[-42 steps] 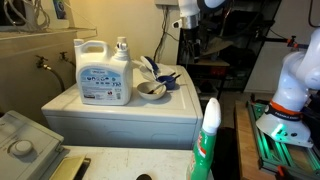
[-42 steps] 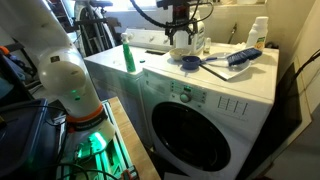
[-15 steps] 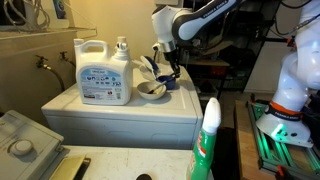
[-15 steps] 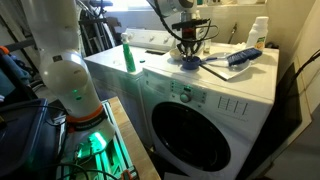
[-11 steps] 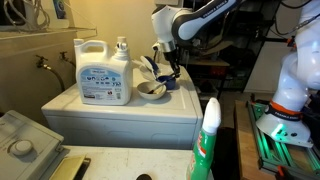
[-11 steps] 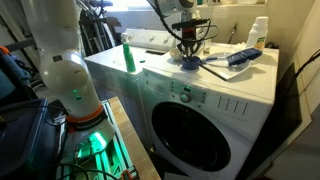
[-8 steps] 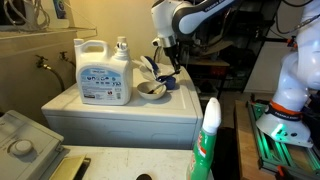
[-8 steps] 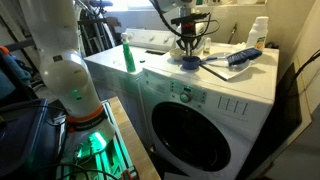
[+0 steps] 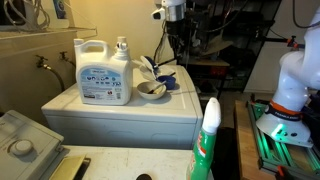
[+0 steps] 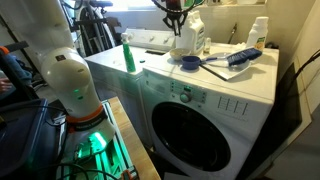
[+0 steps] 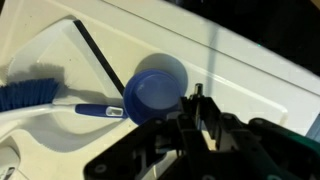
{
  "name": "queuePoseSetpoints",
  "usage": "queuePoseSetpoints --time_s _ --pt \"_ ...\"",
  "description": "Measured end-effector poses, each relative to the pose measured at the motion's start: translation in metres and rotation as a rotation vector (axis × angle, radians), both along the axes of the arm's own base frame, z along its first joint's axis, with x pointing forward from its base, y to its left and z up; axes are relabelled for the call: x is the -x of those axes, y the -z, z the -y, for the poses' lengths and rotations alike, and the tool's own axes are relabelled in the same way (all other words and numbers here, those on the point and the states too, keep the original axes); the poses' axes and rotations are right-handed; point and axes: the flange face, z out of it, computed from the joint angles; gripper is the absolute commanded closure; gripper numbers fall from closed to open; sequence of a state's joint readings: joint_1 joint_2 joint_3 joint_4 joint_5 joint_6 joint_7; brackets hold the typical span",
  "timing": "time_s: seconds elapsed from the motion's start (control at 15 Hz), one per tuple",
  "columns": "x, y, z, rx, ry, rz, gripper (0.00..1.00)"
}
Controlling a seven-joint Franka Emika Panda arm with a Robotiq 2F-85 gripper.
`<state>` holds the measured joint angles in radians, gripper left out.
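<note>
You are looking at a white table (image 10: 155, 68), the flat, smooth enamel top of a front-loading washing machine. The largest thing on it is a big white plastic detergent jug (image 9: 103, 72) with a blue label and a moulded handle. It stands upright near the back.

In front of the jug lies a long brush (image 11: 60, 100) with a white handle and stiff blue bristles, resting flat. A shallow pale bowl (image 9: 150, 90) sits near it.

The smallest item is a round blue plastic cup (image 11: 155, 92). It stands upright with its mouth open to the ceiling, just beside the tip of the brush handle and close to the front edge of the table.

The pincer (image 11: 200, 95) hangs above the cup, apart from it and carrying a thin, rod-like thing. The wrist view shows its fingers nearly pressed together.

Expect the cup to be very light, rigid and thin-walled, with a smooth, somewhat slippery surface. It looks likely to skid on the slick enamel or tip if you nudge it from one side. The rim is the best place to grip it, with one finger inside and one outside the wall. You could also span the full width lower down, squeezing gently so it does not pop free.
</note>
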<state>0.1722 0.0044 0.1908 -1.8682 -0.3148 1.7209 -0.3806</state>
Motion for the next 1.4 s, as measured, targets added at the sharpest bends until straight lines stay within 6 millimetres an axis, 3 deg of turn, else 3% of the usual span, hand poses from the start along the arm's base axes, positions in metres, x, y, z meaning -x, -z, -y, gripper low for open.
queuePoseSetpoints --time_s 0.13,0.4,0.67,0.73,0.8,0.93,1.27,1.33,1.4 --pt "-0.001 0.023 -0.019 0.01 -0.027 -0.036 0.93" --pt "-0.023 0.078 -0.023 0.02 -0.015 -0.125 0.94" --pt "-0.038 0.103 -0.031 0.016 -0.018 -0.16 0.93" --pt "-0.039 0.103 -0.035 0.015 -0.025 -0.163 0.89" --pt "-0.038 0.101 -0.04 0.016 -0.033 -0.169 0.56" --pt "-0.033 0.094 -0.051 0.027 -0.052 -0.188 0.51" --pt "-0.031 0.065 -0.055 -0.018 -0.026 -0.189 0.11" --pt "-0.032 0.053 -0.052 -0.062 -0.003 -0.182 0.28" --pt "-0.03 0.037 -0.048 -0.119 -0.003 -0.18 0.21"
